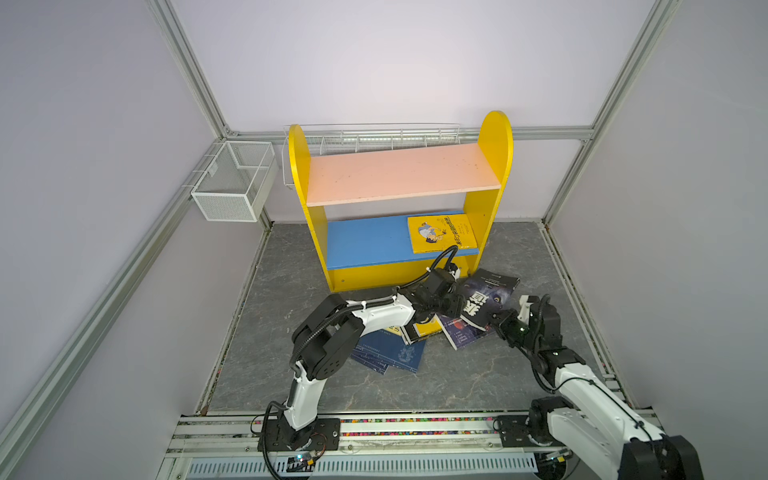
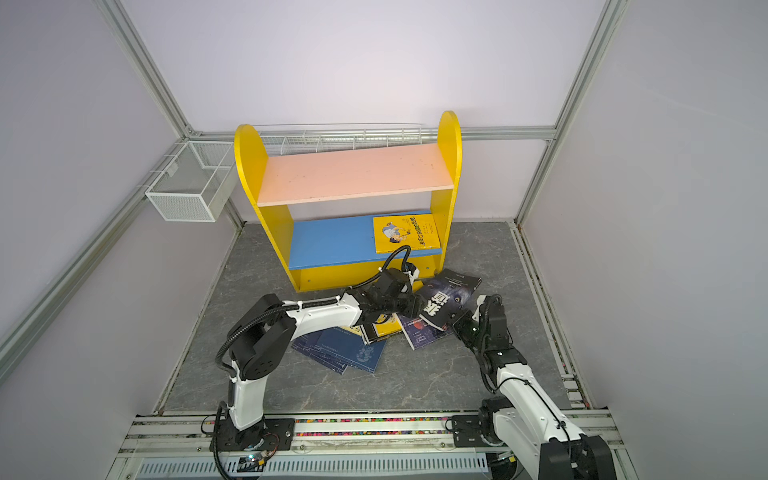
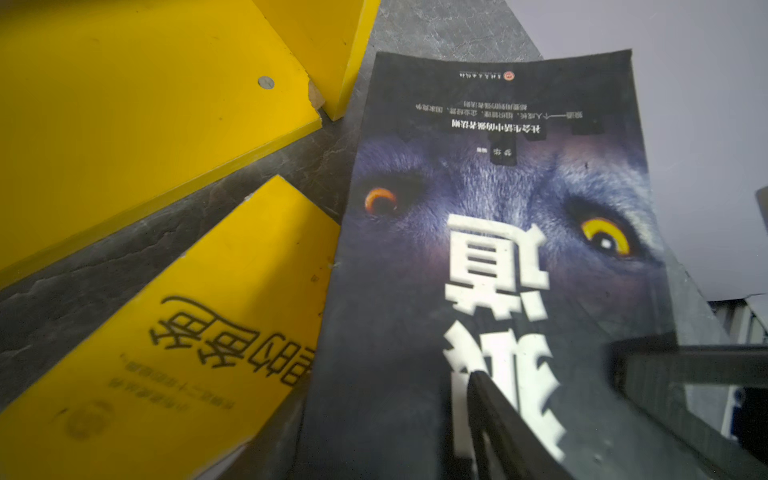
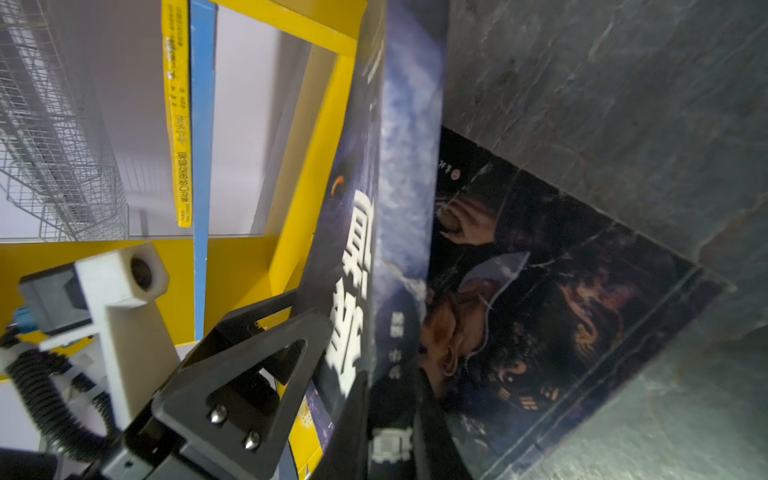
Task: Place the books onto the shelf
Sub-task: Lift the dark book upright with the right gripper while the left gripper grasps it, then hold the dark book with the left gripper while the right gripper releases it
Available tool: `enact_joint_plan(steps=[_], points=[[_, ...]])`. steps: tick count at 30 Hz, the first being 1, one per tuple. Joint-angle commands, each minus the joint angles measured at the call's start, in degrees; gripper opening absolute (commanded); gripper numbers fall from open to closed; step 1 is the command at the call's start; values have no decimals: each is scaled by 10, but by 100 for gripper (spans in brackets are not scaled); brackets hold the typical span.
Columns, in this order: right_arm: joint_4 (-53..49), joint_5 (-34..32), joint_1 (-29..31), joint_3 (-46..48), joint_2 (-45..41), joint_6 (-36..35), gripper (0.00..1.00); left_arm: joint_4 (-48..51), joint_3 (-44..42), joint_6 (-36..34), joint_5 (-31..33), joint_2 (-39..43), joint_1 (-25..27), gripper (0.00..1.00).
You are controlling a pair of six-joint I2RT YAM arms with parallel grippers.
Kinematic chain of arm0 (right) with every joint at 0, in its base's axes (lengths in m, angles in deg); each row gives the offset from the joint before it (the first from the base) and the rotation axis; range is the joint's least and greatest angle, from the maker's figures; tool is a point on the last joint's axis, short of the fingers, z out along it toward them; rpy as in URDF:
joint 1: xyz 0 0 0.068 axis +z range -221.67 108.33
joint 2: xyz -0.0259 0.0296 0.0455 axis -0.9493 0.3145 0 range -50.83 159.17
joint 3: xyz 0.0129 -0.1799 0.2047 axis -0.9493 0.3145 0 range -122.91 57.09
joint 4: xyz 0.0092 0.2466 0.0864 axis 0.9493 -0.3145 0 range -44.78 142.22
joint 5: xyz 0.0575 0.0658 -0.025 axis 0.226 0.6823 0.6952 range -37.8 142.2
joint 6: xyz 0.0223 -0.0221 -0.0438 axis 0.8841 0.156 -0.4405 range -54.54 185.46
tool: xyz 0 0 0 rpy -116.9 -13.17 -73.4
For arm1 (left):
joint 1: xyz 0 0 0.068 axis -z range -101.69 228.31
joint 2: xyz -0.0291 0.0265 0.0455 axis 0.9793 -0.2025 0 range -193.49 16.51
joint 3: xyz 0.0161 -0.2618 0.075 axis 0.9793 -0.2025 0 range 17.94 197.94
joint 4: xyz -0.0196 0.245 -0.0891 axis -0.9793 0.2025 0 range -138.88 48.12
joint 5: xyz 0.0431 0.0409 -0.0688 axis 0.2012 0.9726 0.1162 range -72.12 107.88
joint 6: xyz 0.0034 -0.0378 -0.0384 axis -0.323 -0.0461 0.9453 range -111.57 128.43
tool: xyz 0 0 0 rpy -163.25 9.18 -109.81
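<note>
Where the right gripper (image 1: 496, 321) clamps the wolf book (image 1: 489, 291) at its 5 o'clock corner, the book tilts. At its 9 o'clock edge the left gripper (image 1: 456, 305) makes contact; it is opening, not gripping. Book position: 5 o'clock of the shelf (image 1: 494, 137). One yellow book (image 1: 440, 235) lies on the blue board (image 1: 365, 243). At the wolf book's 7 o'clock lie other books (image 1: 386, 353).

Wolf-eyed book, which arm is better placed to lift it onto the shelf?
Right, probably: the right pincer grips the wolf-eyed book at its near edge, while the left pincer stands open over its cover.
</note>
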Motion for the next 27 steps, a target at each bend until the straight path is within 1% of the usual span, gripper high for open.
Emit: enact_joint_plan(steps=[1,3,7,11,13,16,20,23,27], points=[[24,10,6,-17,-47,-8,7,16,-51,53,-33,42,-31,67],[16,6,6,-26,-76,-7,6,3,-68,64,-36,83,-44,73],[21,2,6,-37,-126,10,6,-11,-89,80,-64,150,-58,81],[58,-6,9,-39,-146,34,6,-50,-109,105,-134,178,-61,88],[86,-14,13,-40,-148,44,6,-92,-122,132,-190,180,-61,91],[122,-29,21,-46,-140,49,6,-170,-145,170,-252,173,-61,94],[158,-46,30,-57,-121,47,6,-207,-140,176,-298,164,-61,98],[186,-54,34,-66,-102,47,6,-232,-126,190,-340,150,-61,100],[222,-64,34,-76,-86,55,6,-240,-112,199,-362,132,-61,99]])
